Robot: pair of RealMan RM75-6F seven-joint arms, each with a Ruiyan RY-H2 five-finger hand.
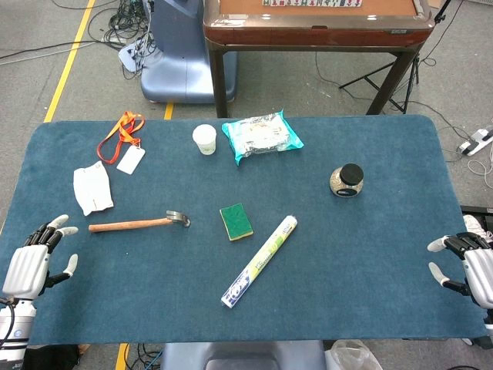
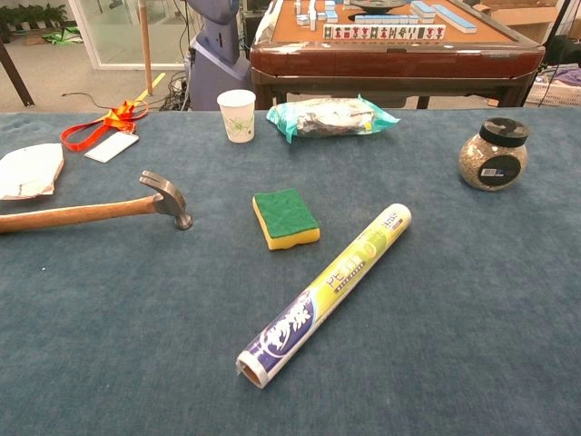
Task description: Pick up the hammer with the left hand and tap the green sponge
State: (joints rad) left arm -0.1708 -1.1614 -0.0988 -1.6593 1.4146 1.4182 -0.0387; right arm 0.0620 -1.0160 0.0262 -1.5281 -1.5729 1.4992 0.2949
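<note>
We note the hammer (image 1: 139,223) lying flat on the blue tabletop (image 1: 370,262), wooden handle toward the left robot hand (image 1: 35,258), head just left of the green sponge (image 1: 236,221); hammer and sponge are apart, not touching. Left robot hand hovers above the tabletop's left edge, fingers spread, holding nothing. Right robot hand (image 1: 470,266) hovers above the right edge, likewise spread and empty. Containers: white paper cup (image 2: 237,114) upright, contents not visible; glass jar (image 2: 493,154) w/ black lid on, filled w/ grainy material; teal packet (image 2: 331,116) sealed. A wrap roll (image 2: 327,291) lies diagonally beside the sponge.
</note>
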